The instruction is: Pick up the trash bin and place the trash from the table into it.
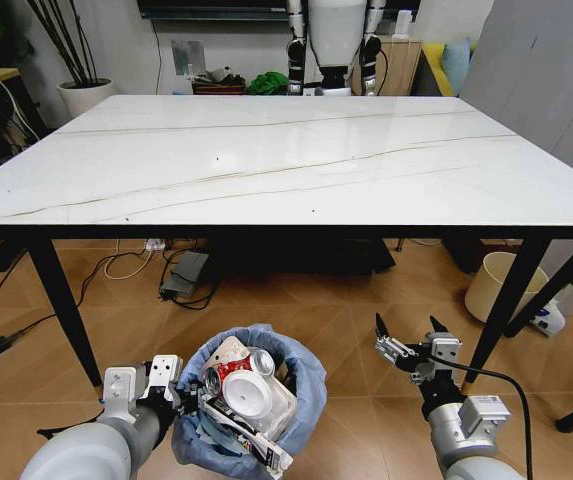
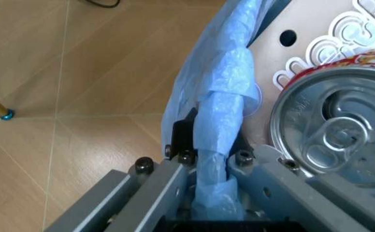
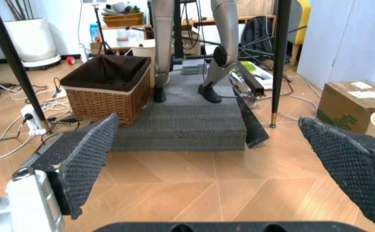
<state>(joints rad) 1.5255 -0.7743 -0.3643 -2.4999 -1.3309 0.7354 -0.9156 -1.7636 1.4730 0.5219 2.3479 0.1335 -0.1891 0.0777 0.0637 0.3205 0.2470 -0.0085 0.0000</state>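
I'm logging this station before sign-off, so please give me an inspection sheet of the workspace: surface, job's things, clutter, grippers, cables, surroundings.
Surface: the table, white marble-look top, carries two or three tiny dark specks.
Job's things: the trash bin with blue liner is low under the table's near edge, holding trash: a can, a white cup or lid, white packaging.
Clutter: nothing seen on the tabletop.
Grippers: left gripper is shut on the bin's bag-covered rim; right gripper is open, holding nothing, right of the bin.
Cables: cords and a power strip lie on the floor under the table.
Surroundings: cream bin, wicker basket, cardboard box, potted plant.
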